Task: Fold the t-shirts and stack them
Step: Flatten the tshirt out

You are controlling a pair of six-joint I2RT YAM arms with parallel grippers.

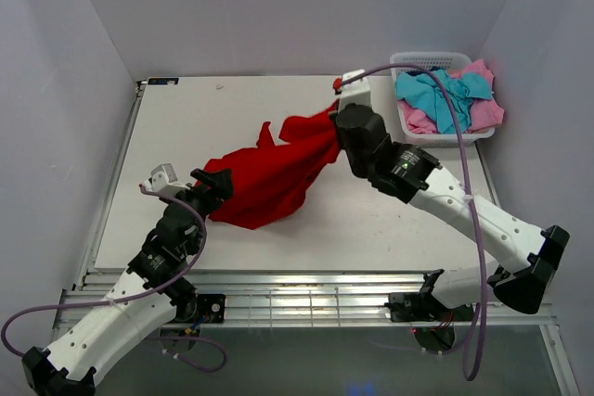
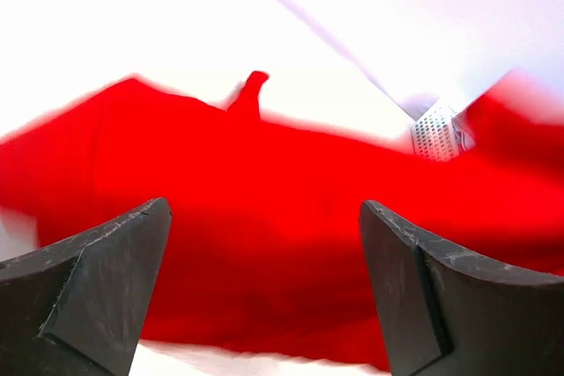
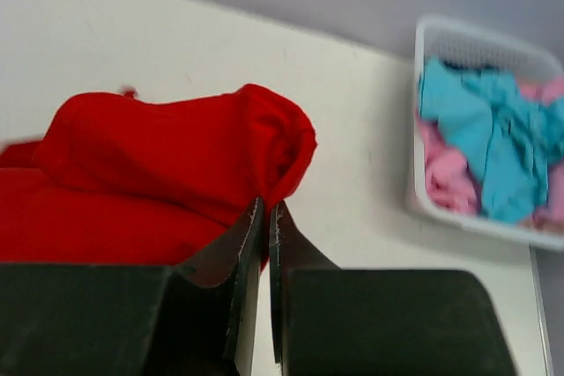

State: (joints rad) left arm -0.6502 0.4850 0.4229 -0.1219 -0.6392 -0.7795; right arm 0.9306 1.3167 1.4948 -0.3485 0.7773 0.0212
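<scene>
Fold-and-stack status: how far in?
Done: nothing folded or stacked. In hand: right gripper shut on the crumpled red t-shirt, left gripper open at its other end. Left: fold it, then the turquoise shirt and pink shirt heaped in the basket.

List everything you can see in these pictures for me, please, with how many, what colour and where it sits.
red t-shirt: one, bright red, crumpled across the middle of the table
turquoise t-shirt: at least one, turquoise-blue, heaped in the basket
pink t-shirt: at least one, pink, in the basket under and beside the turquoise one
basket: one, white plastic lattice, far right corner of the table
table: one, white, under everything
left claw: one, black, open, at the near left edge of the red t-shirt
right claw: one, black, shut on the far right end of the red t-shirt
</scene>
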